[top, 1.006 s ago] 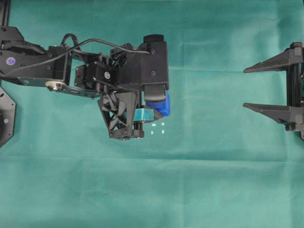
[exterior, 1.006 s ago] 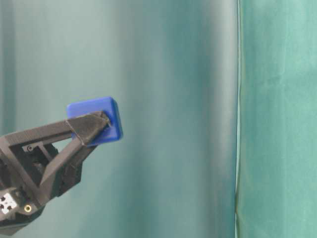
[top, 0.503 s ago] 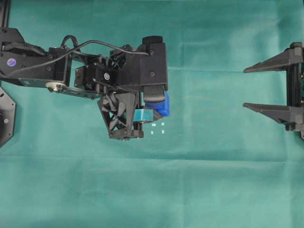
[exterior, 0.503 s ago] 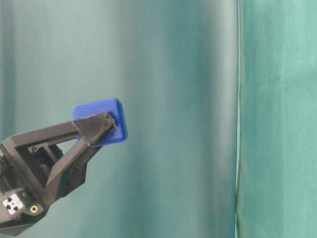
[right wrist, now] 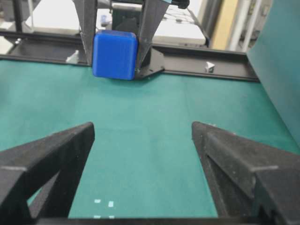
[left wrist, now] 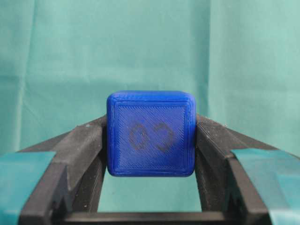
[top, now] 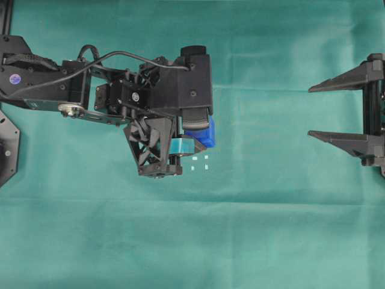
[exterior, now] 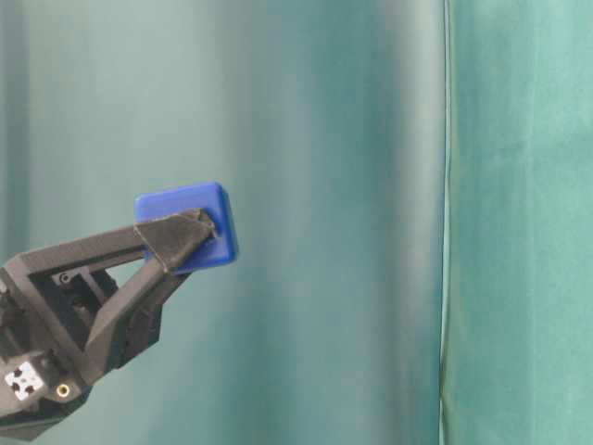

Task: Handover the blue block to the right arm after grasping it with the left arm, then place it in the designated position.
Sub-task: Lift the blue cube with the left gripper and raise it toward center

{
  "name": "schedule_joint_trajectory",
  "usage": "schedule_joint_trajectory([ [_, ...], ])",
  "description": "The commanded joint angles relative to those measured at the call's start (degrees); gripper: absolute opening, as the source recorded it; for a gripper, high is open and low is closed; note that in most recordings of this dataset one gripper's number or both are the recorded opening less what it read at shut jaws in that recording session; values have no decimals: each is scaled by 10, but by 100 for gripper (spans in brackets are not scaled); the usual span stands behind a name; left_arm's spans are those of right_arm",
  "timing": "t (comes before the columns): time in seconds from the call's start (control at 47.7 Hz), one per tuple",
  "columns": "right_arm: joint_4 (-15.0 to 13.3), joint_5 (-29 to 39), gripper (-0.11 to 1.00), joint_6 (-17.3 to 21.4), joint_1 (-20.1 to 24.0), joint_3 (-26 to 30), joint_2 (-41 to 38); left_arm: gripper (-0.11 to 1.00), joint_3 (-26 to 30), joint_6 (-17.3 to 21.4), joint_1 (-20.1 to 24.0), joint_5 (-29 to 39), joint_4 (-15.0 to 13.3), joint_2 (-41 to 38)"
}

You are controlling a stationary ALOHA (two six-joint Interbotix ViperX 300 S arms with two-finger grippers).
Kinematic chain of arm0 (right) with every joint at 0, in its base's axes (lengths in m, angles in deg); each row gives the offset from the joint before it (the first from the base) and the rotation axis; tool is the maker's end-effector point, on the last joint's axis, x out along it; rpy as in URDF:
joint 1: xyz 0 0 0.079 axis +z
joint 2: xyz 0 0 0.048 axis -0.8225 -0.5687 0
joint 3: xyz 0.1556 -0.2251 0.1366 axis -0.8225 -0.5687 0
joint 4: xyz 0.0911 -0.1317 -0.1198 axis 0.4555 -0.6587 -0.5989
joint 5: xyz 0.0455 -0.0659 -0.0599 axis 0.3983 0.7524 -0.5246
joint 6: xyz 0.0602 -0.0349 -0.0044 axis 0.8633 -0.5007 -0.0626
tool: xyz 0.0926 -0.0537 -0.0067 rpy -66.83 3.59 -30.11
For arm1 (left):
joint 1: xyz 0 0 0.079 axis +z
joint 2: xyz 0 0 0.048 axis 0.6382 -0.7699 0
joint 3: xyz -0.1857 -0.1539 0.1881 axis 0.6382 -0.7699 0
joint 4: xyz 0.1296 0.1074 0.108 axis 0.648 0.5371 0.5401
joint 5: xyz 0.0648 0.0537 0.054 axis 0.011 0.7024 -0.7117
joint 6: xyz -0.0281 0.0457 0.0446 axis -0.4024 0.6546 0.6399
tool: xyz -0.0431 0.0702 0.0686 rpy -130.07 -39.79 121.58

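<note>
My left gripper [top: 203,139], its fingers banded in teal tape, is shut on the blue block [top: 203,135] and holds it in the air above the green cloth. The block shows between the fingertips in the left wrist view [left wrist: 150,133], its engraved face toward the camera, and in the table-level view [exterior: 188,225]. The four white marks of the designated position [top: 200,162] lie just below the block. My right gripper [top: 310,112] is open and empty at the far right, pointing toward the block [right wrist: 115,55]. The marks show low in its view [right wrist: 104,208].
Green cloth [top: 252,229] covers the whole table, and a green curtain [exterior: 371,185] hangs behind. A black frame rail [right wrist: 206,61] runs along the far table edge in the right wrist view.
The left gripper moved the block slightly between one second ago and half a second ago and has held still since. The right gripper has not moved.
</note>
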Motion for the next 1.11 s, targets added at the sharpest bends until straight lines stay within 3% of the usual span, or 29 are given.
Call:
schedule_joint_trajectory([
  [0.0, 0, -3, 94, -1, -2, 17, -3, 46, 8, 1, 1, -5, 2, 19],
  [0.461, -2, -3, 94, -1, -1, 18, -3, 46, 3, 2, 0, -24, 2, 22],
  [0.712, -4, -3, 94, -1, -2, 18, -3, 46, -57, 4, 1, -132, 2, 62],
  [1.089, -7, -5, 94, -2, -1, 17, -3, 46, -183, 5, 1, -353, -1, 127],
])
